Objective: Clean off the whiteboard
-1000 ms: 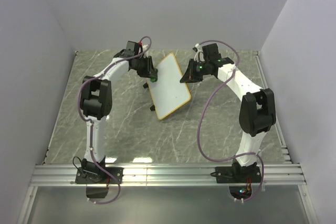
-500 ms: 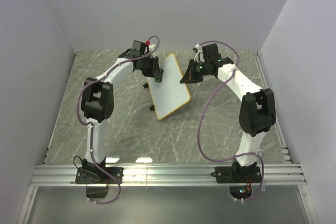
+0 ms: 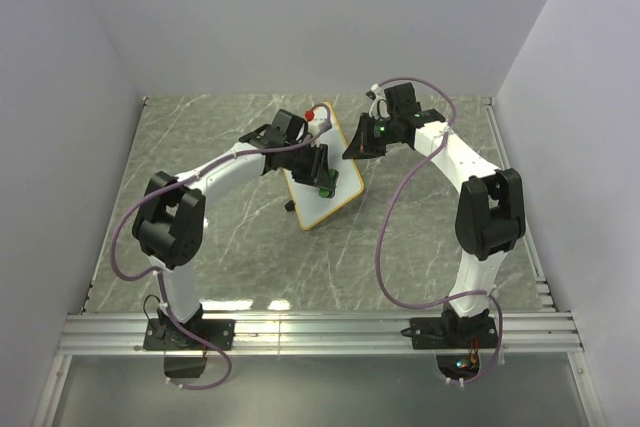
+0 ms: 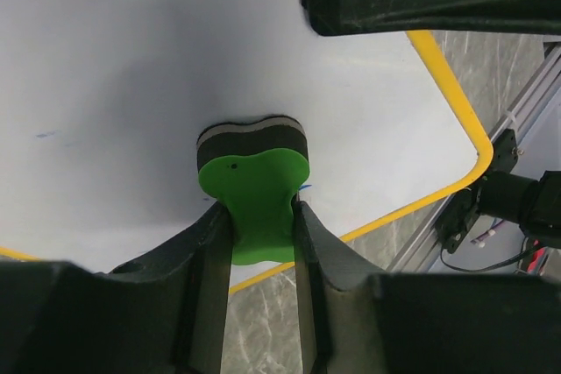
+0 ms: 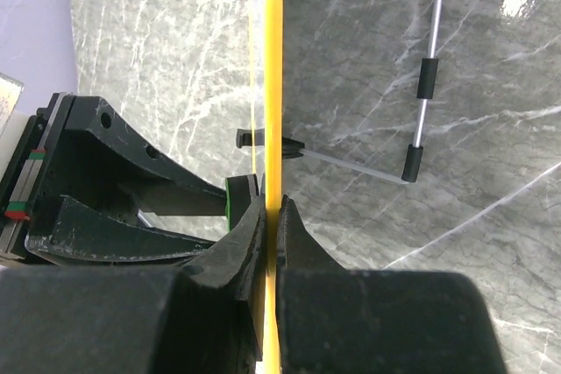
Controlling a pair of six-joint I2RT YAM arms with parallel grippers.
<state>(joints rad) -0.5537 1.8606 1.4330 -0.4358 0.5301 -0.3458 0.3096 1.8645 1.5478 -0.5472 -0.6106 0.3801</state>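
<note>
You have the board propped at a tilt on its wire stand, at the middle of the far half of the table, its face turned toward the left arm. The right hand is closed tight on the board's yellow frame, one finger on each side of the edge. This appears to be a bracing grip, since a light board on a thin stand would slide or tip under a sideways wipe. The left hand is closed on the narrow waist of the green eraser, which leaves the dark felt face free and pressed flat against the white surface. That contact is near the board's lower corner on the right arm's side, close to the frame. The left wrist view shows a faint blue mark well away from the eraser, and a small trace shows at the eraser's own edge. In my judgement the wipe is under way but incomplete. The mark lies across the face from the pad, so the eraser must travel back over that area. Watch the brace: a hard push near the corner could twist the board in the right hand's pinch or lift a foot of the stand.
</note>
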